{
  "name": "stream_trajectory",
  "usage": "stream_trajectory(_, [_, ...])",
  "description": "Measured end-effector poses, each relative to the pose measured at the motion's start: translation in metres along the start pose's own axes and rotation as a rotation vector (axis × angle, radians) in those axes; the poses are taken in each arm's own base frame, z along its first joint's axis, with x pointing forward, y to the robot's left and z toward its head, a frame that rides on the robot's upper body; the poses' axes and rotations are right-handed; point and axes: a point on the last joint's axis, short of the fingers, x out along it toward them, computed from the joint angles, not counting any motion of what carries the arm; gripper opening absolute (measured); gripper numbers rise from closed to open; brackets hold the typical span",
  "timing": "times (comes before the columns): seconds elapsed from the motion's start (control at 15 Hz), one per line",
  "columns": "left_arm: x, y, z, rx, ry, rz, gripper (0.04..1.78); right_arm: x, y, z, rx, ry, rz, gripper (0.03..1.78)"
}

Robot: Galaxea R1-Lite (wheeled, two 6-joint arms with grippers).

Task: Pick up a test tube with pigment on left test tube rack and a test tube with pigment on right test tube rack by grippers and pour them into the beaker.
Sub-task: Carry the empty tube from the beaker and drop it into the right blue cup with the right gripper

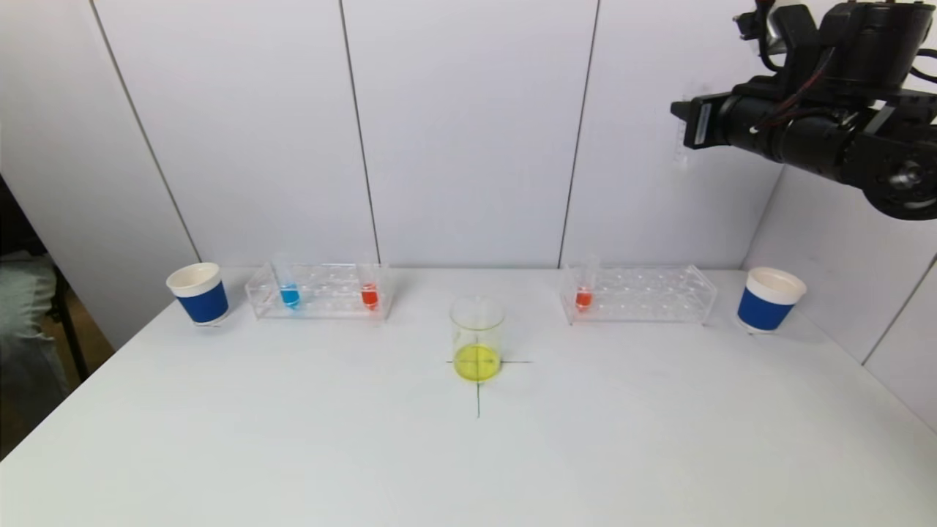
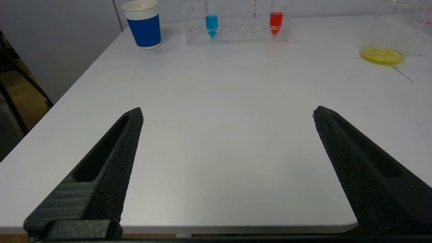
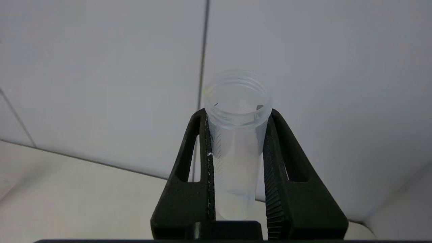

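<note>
Clear ribbed-neck test tube (image 3: pixel 236 135) clamped in right tool (image 3: pixel 236 114), left tool (image 2: pixel 226 113) spread wide, textured black fingers (image 2: pixel 118 152)

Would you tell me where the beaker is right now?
In the head view the beaker stands at the table's middle on a marked cross, in front of the gap between the left rack and the right rack.

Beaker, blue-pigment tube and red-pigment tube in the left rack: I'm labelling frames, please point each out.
beaker (image 1: pixel 476 340), head view, glass wall.
blue-pigment tube (image 2: pixel 211 24), left wrist view, blue liquid.
red-pigment tube (image 2: pixel 276 21), left wrist view, red liquid.
</note>
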Motion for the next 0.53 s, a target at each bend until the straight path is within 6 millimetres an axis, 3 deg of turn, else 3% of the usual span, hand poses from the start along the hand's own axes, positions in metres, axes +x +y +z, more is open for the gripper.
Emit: stream_trajectory(0.53, [0.0, 0.0, 0.0, 0.0, 0.0, 0.0, 1.76, -0.009, -0.105, -0.019, 0.068, 0.037, -0.18, 0.47])
